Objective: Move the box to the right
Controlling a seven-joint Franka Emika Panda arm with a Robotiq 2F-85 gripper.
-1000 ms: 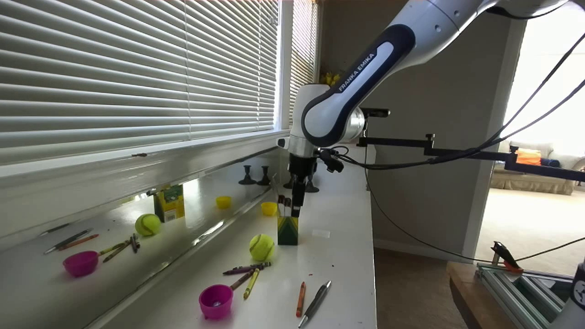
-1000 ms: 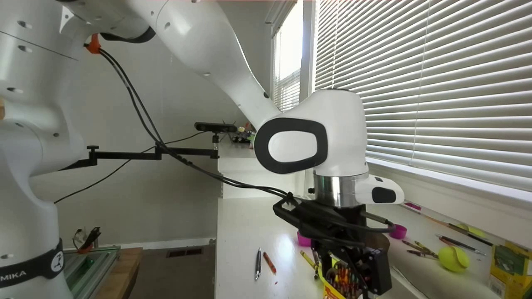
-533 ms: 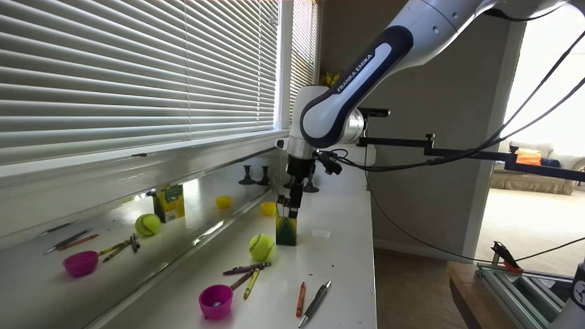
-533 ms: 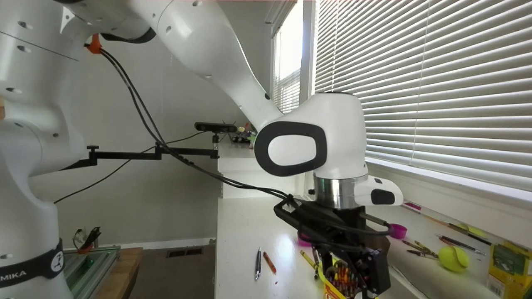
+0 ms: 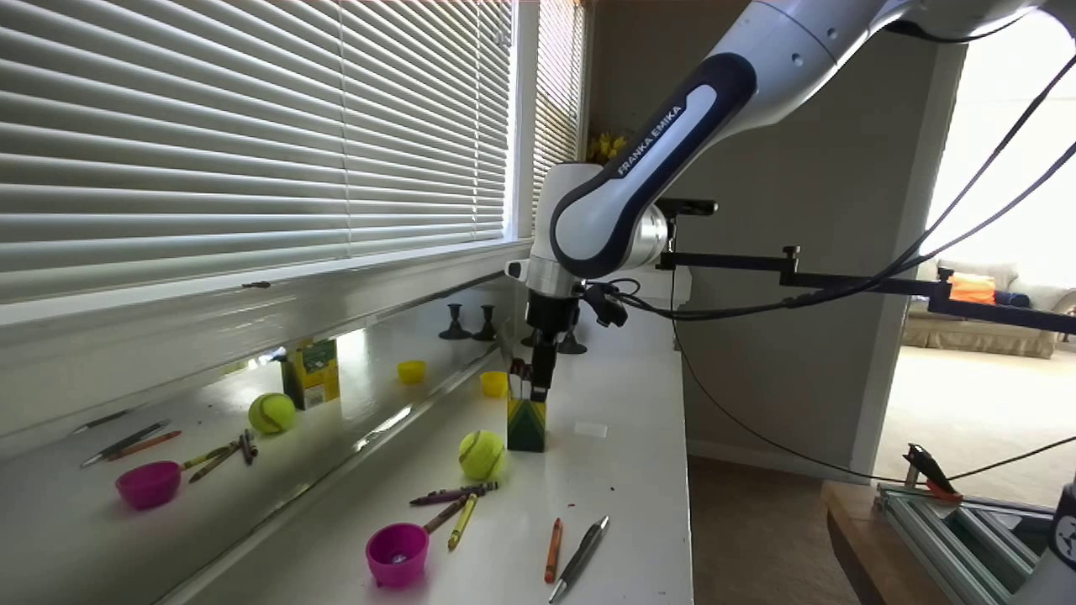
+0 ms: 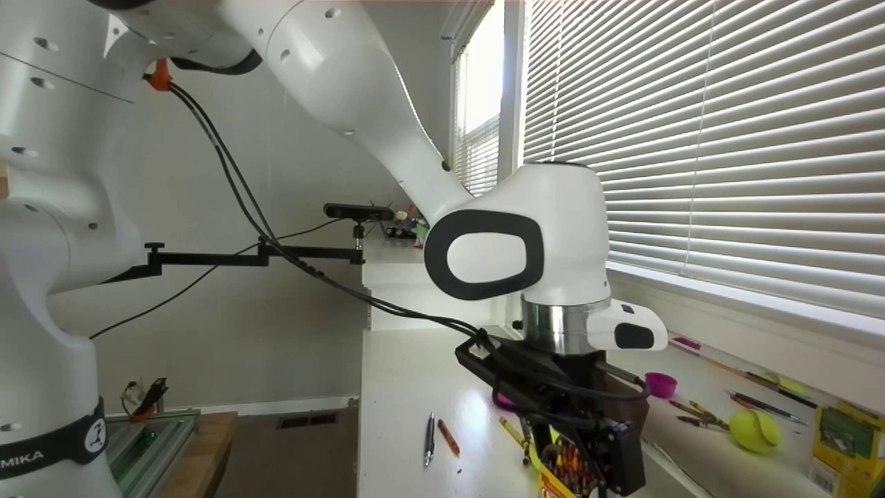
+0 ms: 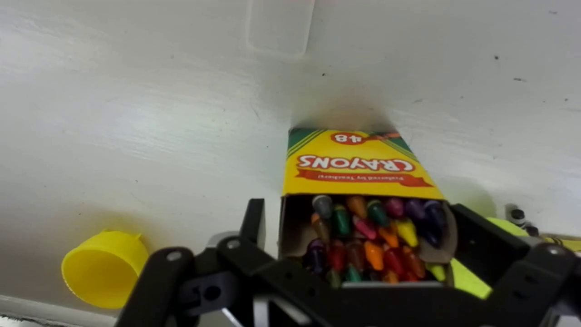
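The box point(image 7: 358, 175), a yellow and green crayon carton with its top open and crayons inside, stands upright on the white counter. It shows in both exterior views as well, as the box point(image 5: 527, 425) beside the ball and the box point(image 6: 553, 485) partly behind the hand. My gripper point(image 7: 357, 205) is open, with its jaws on either side of the carton's top. A gap separates the left finger point(image 7: 252, 222) from the box in the wrist view. The right finger point(image 7: 488, 240) is close against its other side; contact there I cannot tell.
A green tennis ball point(image 5: 482, 455) sits close beside the box. Nearer that camera are a magenta cup point(image 5: 397, 555), loose crayons point(image 5: 461, 523) and a pen point(image 5: 579, 559). A yellow cup point(image 7: 105, 269) lies past the box. The glossy back panel point(image 5: 210, 470) mirrors these things.
The arm has come down only very slightly, keeping the hand at about the same height over the box. The box has shifted very slightly toward the window side. The jaws have stayed open.
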